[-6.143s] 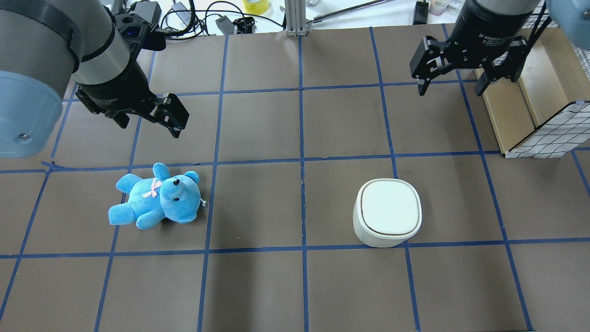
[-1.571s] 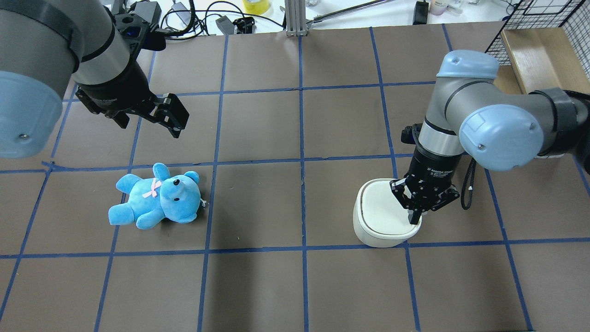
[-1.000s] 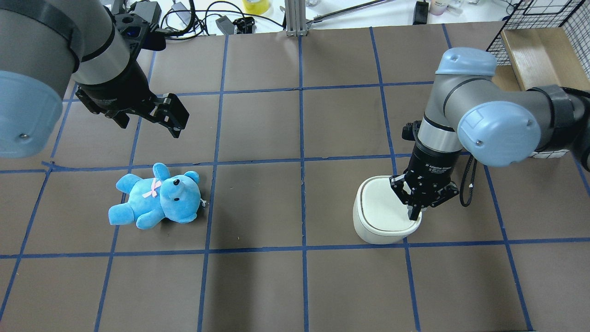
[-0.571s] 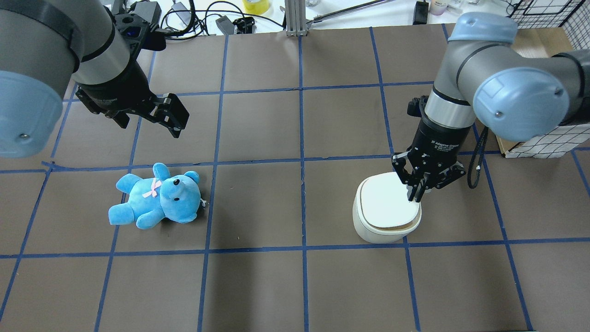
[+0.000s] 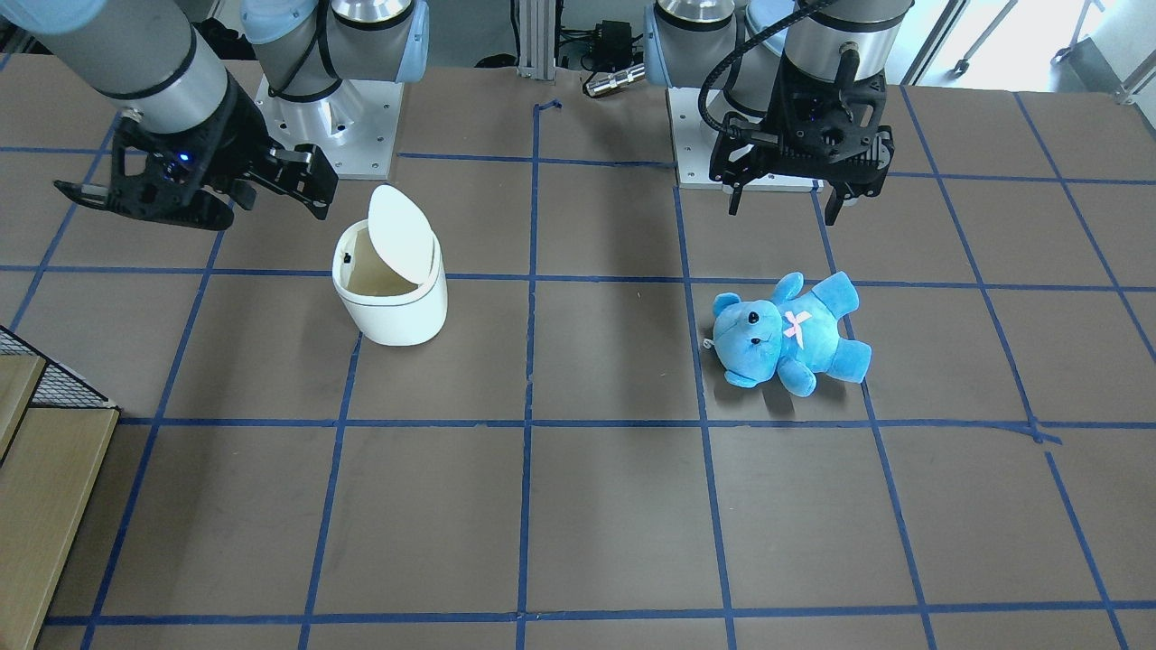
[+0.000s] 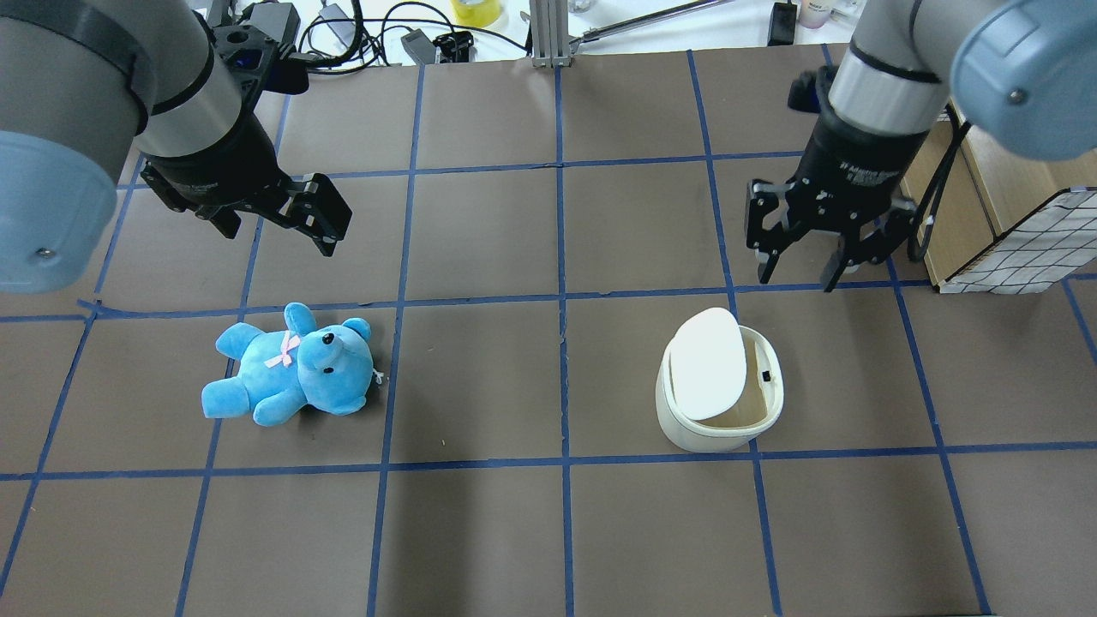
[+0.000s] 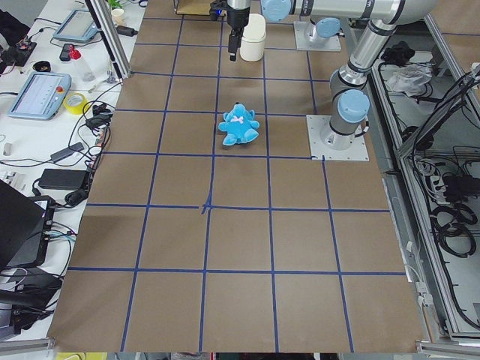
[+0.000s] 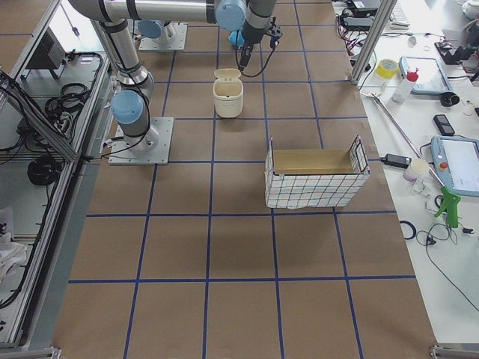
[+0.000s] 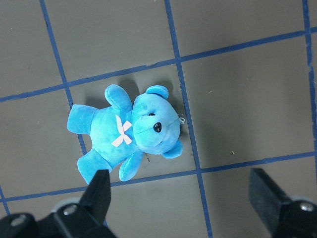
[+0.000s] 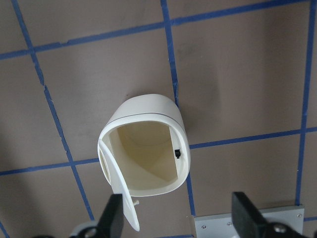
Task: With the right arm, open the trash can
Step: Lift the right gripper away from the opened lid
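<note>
Open on the taped brown table (image 6: 480, 531): the trash can (image 6: 718, 403), upright in a grid square on the robot's right half. Lid (image 6: 704, 364) swung up on the side nearer the teddy bear (image 6: 291, 368) and standing tilted over that edge. Bare cream interior on show in the right wrist view, nothing inside, a small black catch (image 10: 177, 153) on the exposed rim. By the look of it, job done, with only a retreat left to make.

Raised off to the can's outer side, touching nothing: the right gripper (image 6: 795, 281), jaws spread wide and empty. Probably placed there to keep out of the lid's swing and leave the mouth unobstructed. Idle over the other half, the left gripper (image 5: 784, 209), likewise spread and empty, looking down on the teddy bear, well apart from the can.

Room to move mostly toward the table's middle and front, across bare squares. Tighter on the robot's right, toward the wire-sided crate (image 8: 314, 191), the nearest obstacle to that arm. Worth a careful line there, to avoid brushing the light can or knocking the raised lid shut.
</note>
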`<action>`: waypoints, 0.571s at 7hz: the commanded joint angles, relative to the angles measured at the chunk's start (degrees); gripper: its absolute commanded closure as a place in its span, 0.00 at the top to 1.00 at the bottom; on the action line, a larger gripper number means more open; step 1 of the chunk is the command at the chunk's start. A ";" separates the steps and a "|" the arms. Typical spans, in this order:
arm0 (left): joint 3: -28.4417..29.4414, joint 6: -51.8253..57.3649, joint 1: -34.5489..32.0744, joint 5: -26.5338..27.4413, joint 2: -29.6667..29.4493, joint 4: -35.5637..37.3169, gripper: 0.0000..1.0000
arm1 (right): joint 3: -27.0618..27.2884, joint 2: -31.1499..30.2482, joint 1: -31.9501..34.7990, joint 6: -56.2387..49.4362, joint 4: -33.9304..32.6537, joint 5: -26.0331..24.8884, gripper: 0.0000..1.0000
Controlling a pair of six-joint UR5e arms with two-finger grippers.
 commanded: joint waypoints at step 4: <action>0.00 0.00 0.00 0.09 0.00 0.00 1.00 | -3.12 0.00 0.26 1.79 -8.59 -4.64 1.00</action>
